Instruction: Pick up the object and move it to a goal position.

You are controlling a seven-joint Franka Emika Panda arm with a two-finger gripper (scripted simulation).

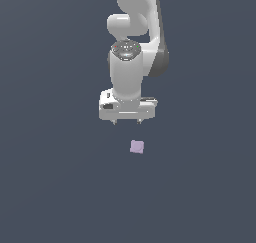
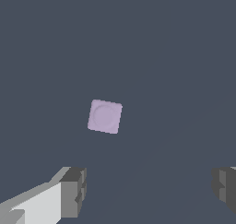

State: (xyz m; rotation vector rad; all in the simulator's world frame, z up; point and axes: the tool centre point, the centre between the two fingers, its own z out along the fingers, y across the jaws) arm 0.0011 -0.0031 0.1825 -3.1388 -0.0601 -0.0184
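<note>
Hovering above the plain dark grey-blue desk (image 1: pixel 50 187), the white arm's claw (image 1: pixel 127 122) hangs with its two dark fingertips spread wide and nothing between them. The small pale lilac matte cube (image 1: pixel 137 147) rests on the desk, apart from the claw and, in the exterior view, offset toward that view's right of the claw's centre. In the wrist view the cube (image 2: pixel 105 116) sits turned slightly askew relative to the fingers (image 2: pixel 73 191).

Descending from here without first centring could land one finger on the cube's top or clip an edge, knocking it away; closing on the skewed faces might twist it out of the pinch.

No goal marker shows in either view. One fingertip is cut off at the wrist view's edge, and the claw's height above the desk is hard to judge, perhaps modest.
</note>
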